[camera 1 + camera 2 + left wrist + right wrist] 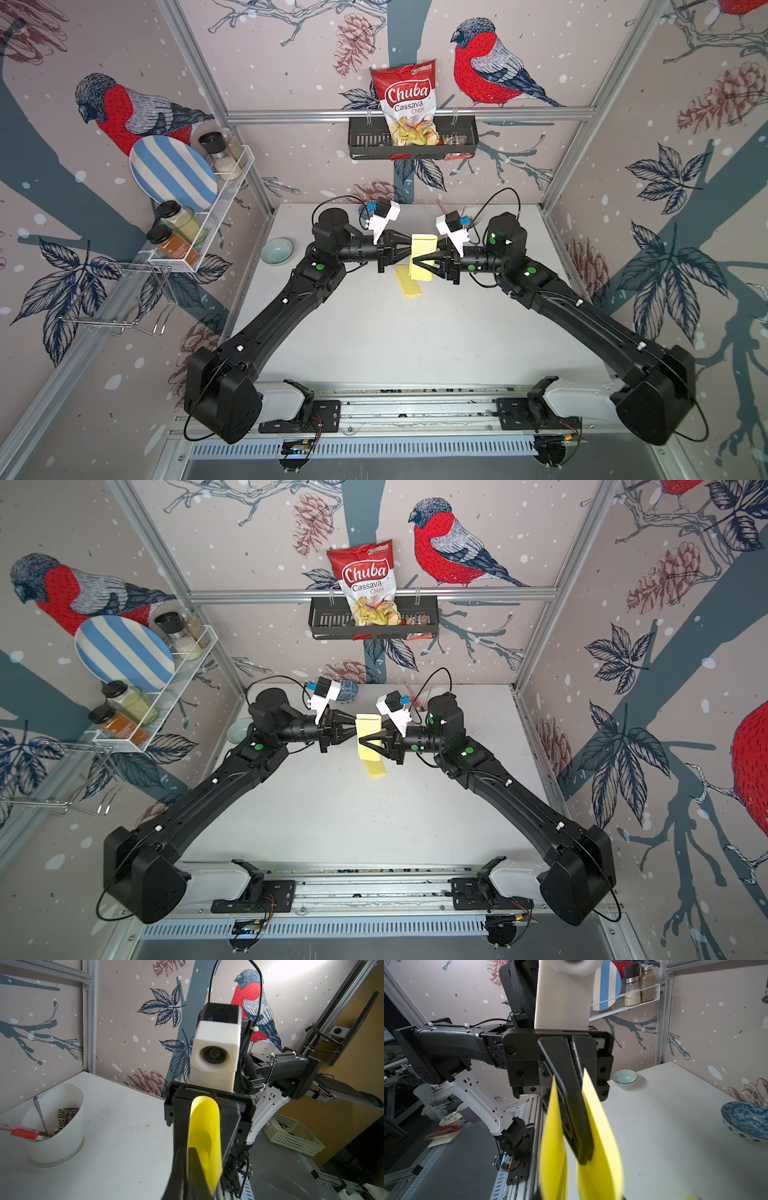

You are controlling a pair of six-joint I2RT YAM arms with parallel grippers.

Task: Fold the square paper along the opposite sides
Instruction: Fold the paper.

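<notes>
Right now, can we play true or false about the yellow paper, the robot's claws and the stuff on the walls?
1. The yellow paper hangs in the air between the left claw and the right claw. True.
2. The paper is spread out flat. False: it curls over into a loop.
3. The left claw is wide open. False: it is shut on the paper.
4. A chips bag stands in the black basket on the back wall. True.
5. A small bowl sits on the table. True.
6. The striped plate lies on the table. False: it leans in the white wire rack.
</notes>
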